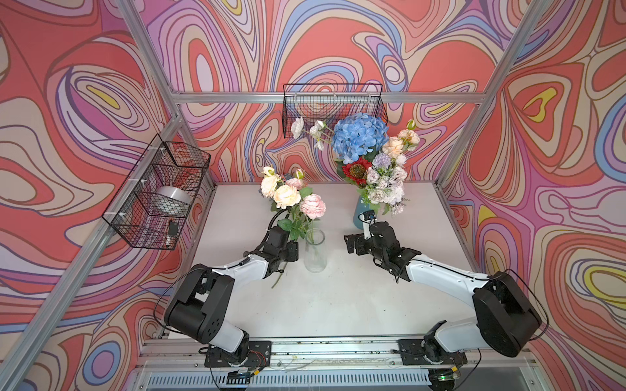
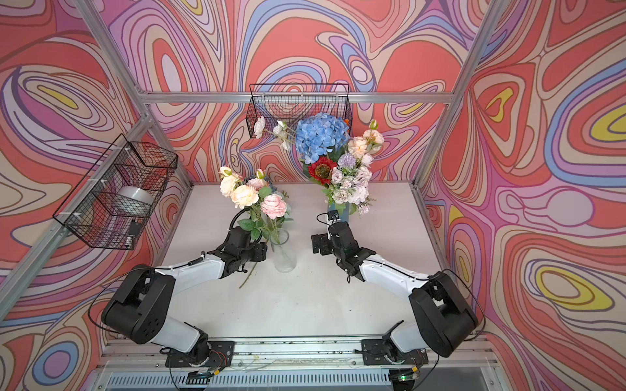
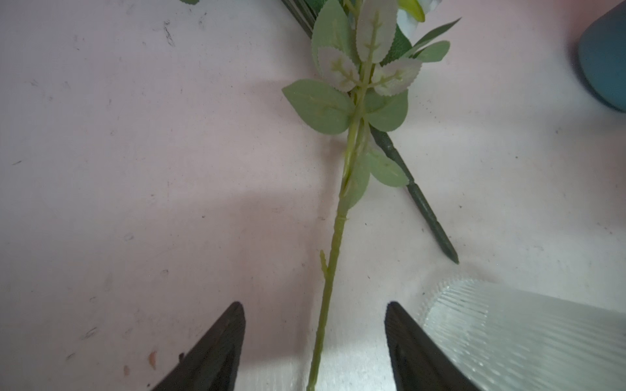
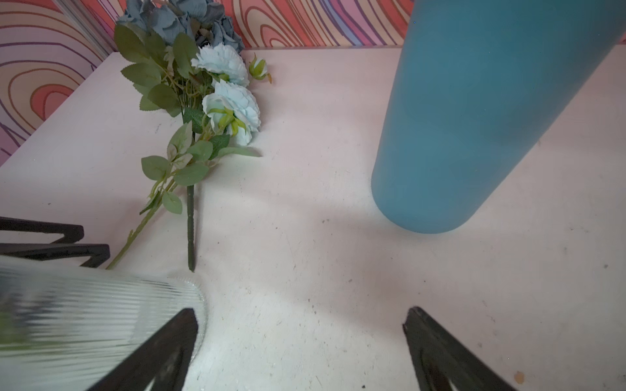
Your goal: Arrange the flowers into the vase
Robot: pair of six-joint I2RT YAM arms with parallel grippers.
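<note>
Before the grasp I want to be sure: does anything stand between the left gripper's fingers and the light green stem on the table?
Nothing visible does. The light green stem runs between the open jaws of the left gripper. The ribbed glass vase stands just outside the jaws; a dark green stem lies farther ahead.

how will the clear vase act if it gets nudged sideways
Likely tippy: the vase is tall and narrow, and the roses in it lean well out over one side. It probably slides easily on the smooth table. Being ribbed glass, it may break if it falls.
</note>
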